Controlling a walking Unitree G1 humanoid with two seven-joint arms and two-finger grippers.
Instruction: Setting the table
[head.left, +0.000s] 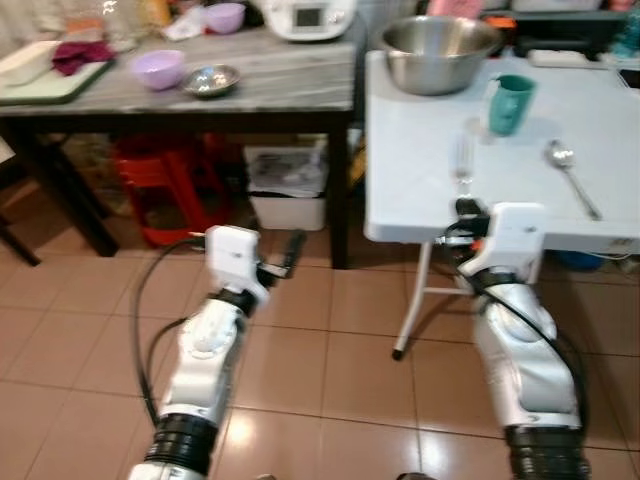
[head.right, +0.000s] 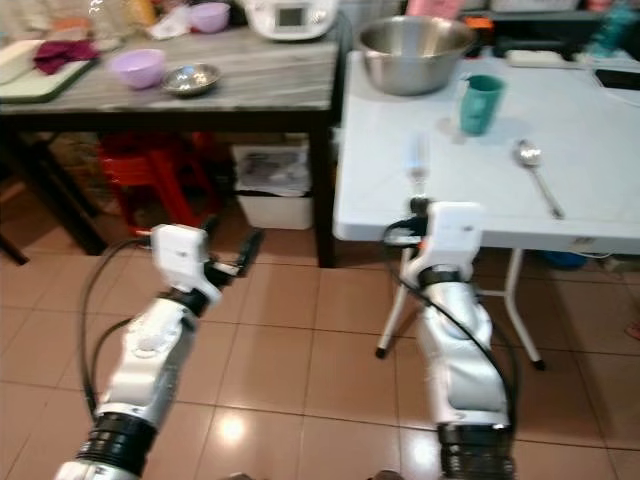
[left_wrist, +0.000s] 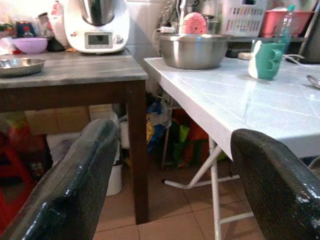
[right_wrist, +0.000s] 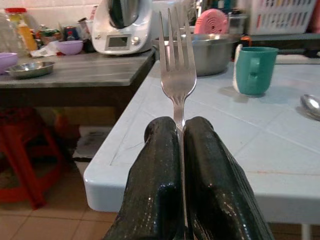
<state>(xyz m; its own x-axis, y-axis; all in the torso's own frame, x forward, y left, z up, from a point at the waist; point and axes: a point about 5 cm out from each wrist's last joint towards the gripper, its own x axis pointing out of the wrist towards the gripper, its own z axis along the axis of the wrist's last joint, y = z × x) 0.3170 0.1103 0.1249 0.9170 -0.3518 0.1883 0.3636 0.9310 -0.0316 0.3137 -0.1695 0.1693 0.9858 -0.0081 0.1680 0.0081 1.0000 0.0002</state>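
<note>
The right gripper is closed on a fork, tines up, at the near edge of the white table in the right half of the head views; the fork's tines project over the tabletop. On that table, a teal mug stands beyond the fork, a spoon lies to its right, and a steel bowl sits at the far left corner. The left gripper hangs open over bare tiled floor, lower left, its fingers spread wide apart. A dark table stands upper left, a narrow gap separating it from the white table. It carries a purple bowl and a small steel dish. The left wrist view shows the white table's folding legs.
</note>
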